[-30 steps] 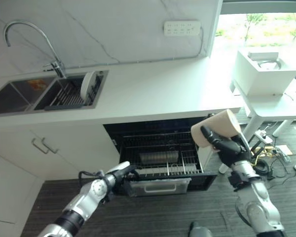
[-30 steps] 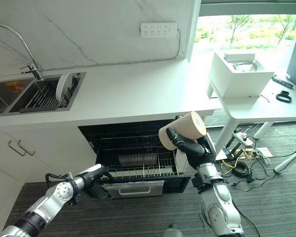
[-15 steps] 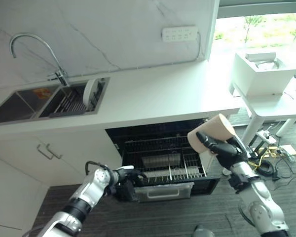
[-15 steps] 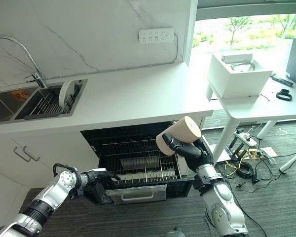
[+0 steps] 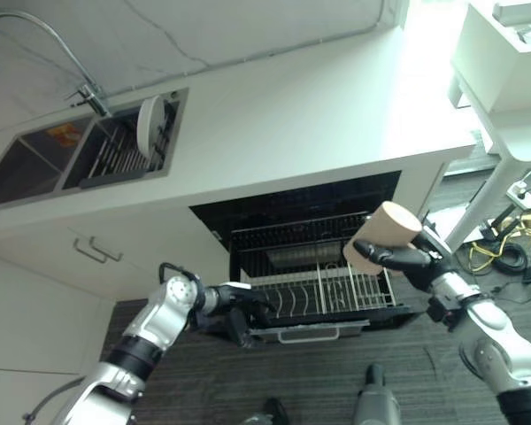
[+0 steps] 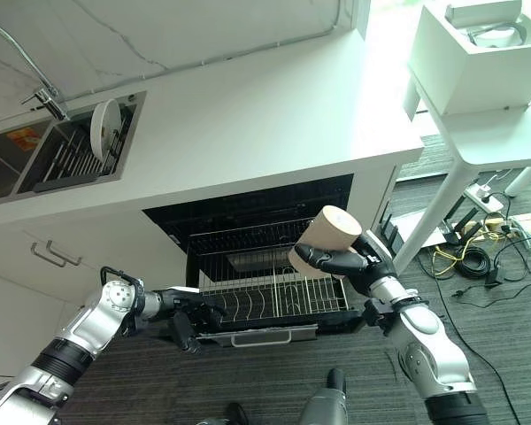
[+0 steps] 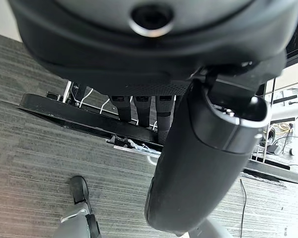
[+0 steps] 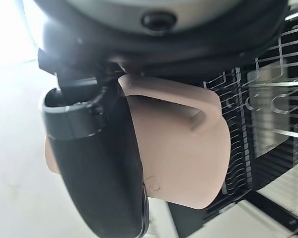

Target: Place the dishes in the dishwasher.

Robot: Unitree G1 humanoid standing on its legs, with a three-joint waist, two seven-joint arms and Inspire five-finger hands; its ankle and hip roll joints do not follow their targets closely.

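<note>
the right hand [image 6: 354, 262] is clamped on the tan mug [image 6: 323, 237] above the dishwasher rack [image 6: 274, 297]. the left hand [image 6: 188, 312] curls around the rack's front edge. lower the mug slowly, mouth down, between the tines.

- Both arms are silver-grey, built of rounded shell segments with darker bands at the joints.
- The left robot hand [image 5: 239, 308] is dark, nearly black, with slim fingers [image 7: 141, 111] in a row.
- The right robot hand [image 6: 350, 263] is dark too, with a thick, glossy black thumb.
- Each wrist housing is a smooth dark dome with what looks like a round screw or port at its centre.
</note>
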